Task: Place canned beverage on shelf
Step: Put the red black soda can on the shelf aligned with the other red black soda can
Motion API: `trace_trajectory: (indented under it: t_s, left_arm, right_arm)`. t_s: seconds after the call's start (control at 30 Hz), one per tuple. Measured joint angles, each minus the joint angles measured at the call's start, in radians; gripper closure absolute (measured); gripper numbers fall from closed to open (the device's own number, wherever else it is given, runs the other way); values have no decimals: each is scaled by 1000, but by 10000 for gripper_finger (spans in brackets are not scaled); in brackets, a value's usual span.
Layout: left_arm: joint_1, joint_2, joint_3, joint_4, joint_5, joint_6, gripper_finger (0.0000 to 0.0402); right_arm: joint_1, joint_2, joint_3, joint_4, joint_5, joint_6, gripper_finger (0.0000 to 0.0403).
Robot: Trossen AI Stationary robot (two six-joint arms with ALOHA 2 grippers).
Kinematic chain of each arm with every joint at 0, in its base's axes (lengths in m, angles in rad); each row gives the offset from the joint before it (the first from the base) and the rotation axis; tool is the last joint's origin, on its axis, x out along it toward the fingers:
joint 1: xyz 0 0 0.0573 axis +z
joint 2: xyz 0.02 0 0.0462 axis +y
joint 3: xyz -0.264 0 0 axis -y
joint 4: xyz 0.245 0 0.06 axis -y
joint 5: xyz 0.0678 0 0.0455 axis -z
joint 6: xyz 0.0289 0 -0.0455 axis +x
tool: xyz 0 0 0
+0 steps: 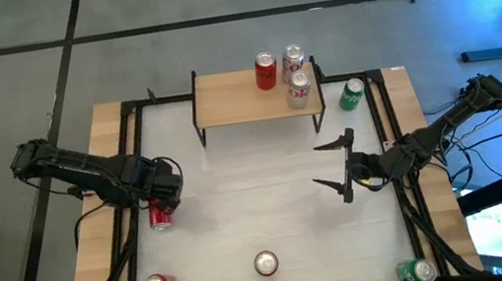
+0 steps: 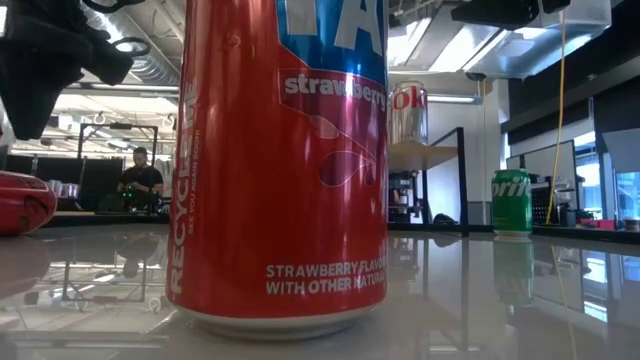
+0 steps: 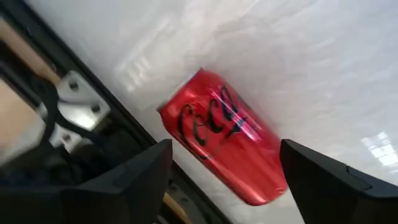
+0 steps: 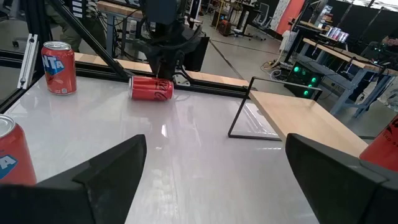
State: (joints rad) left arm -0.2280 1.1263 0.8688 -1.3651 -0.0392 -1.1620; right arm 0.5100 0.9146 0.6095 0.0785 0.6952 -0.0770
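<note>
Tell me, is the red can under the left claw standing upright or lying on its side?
Lying on its side. The red can shows its length along the table, below the open left claw.

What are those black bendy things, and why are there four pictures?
They are two robot arms at a white table. One picture looks down from above, one sits at table height, and one camera rides on each wrist. The left hand is open over a red cola can lying on its side. The right hand waits, open and empty. Three cans stand on the little wooden shelf, a green can stands beside it, and more cans stand near the front, one strawberry can right by the low camera.
</note>
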Motion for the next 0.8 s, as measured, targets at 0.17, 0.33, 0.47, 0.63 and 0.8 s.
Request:
trace_trajectory:
  t_s: [0.17,0.33,0.47,0.63,0.8]
  left_arm:
    - [-20,0,0,25,5,-159,77]
    - [-63,23,-38,49,57,-272,66]
    - [-89,57,-106,104,111,-294,70]
    - [-92,100,-173,140,163,-330,72]
    - [-91,142,-172,162,144,-317,72]
  right_arm:
    - [0,0,0,2,0,1,22]
    - [0,0,0,2,0,1,22]
    - [0,0,0,2,0,-2,22]
    - [0,0,0,15,0,-7,22]
    - [0,0,0,32,0,-31,22]
